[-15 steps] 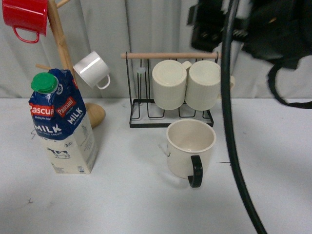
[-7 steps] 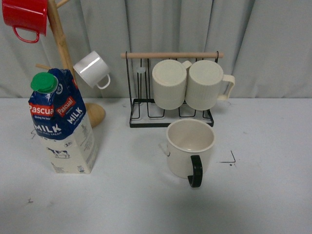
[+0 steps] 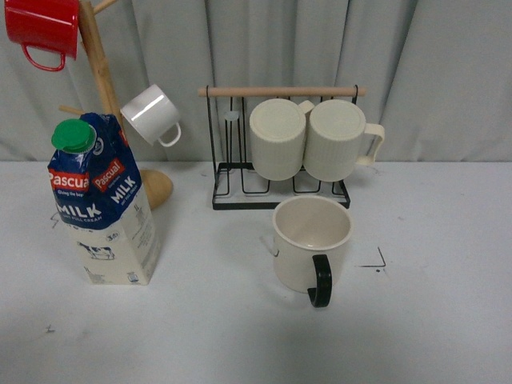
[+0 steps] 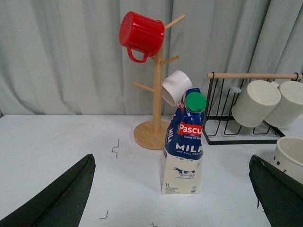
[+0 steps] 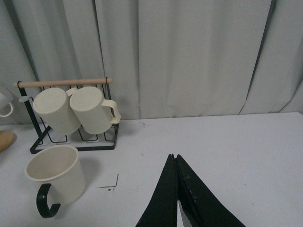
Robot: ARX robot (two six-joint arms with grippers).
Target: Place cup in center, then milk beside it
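The cup (image 3: 312,243), a wide cream mug with a black handle, stands upright on the white table in front of the wire rack; it also shows in the right wrist view (image 5: 56,180) and at the edge of the left wrist view (image 4: 289,157). The milk (image 3: 102,202), a blue-topped carton with a green cap, stands upright at the left, also in the left wrist view (image 4: 183,144). My left gripper (image 4: 171,191) is open, back from the milk, which sits between its spread fingers. My right gripper (image 5: 174,157) is shut and empty, right of the cup. Neither arm shows in the front view.
A black wire rack (image 3: 280,144) with a wooden bar holds two ribbed cream mugs behind the cup. A wooden mug tree (image 3: 100,88) behind the milk carries a red mug (image 3: 42,28) and a small white mug (image 3: 150,114). A grey curtain hangs behind the table.
One second ago a black arm and cable crossed the right of the front view; they have left it. The cup and the milk have not moved.
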